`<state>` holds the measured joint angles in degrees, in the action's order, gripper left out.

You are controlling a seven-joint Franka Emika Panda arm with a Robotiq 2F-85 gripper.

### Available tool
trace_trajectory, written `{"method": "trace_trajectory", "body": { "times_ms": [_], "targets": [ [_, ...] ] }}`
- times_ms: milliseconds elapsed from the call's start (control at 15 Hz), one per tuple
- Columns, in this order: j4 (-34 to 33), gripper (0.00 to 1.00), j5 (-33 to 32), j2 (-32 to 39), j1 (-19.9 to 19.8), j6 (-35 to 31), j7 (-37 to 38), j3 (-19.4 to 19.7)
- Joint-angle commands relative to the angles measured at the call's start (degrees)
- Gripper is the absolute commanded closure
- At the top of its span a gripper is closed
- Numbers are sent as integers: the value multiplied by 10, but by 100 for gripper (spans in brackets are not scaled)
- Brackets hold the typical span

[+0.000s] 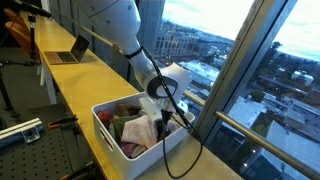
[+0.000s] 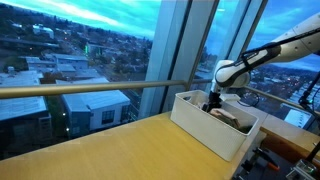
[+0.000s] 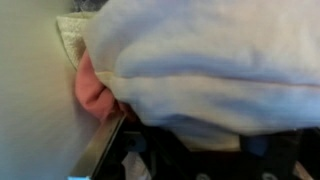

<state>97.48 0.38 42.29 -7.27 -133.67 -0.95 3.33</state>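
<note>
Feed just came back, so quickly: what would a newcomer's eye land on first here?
The hand is down inside a white bin of crumpled cloths on the yellow counter, beside tall windows over a city. In the wrist view a pale cloth fills the frame, a pink cloth at its left.

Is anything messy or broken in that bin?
Nothing looks spilled or broken. The cloths in the bin are just a jumbled heap, with a pink one peeking out beside a white one. The tool is down among them.
</note>
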Motion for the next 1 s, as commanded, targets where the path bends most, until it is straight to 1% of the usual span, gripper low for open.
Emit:
{"method": "trace_trajectory", "body": {
  "times_ms": [0, 67, 133, 267, 333, 600, 933],
  "targets": [
    [75, 92, 8, -89, -2, 7, -3, 1],
    [90, 98, 8, -116, 1, 14, 0, 0],
    [104, 100, 4, -145, 8, 18, 4, 0],
    [115, 97, -2, -186, 23, 23, 9, -3],
    [118, 100, -7, -206, 32, 24, 11, -7],
    [120, 99, -36, -277, 82, 45, 23, -25],
    [85, 99, -84, -328, 154, 100, 57, -71]
  ]
}}
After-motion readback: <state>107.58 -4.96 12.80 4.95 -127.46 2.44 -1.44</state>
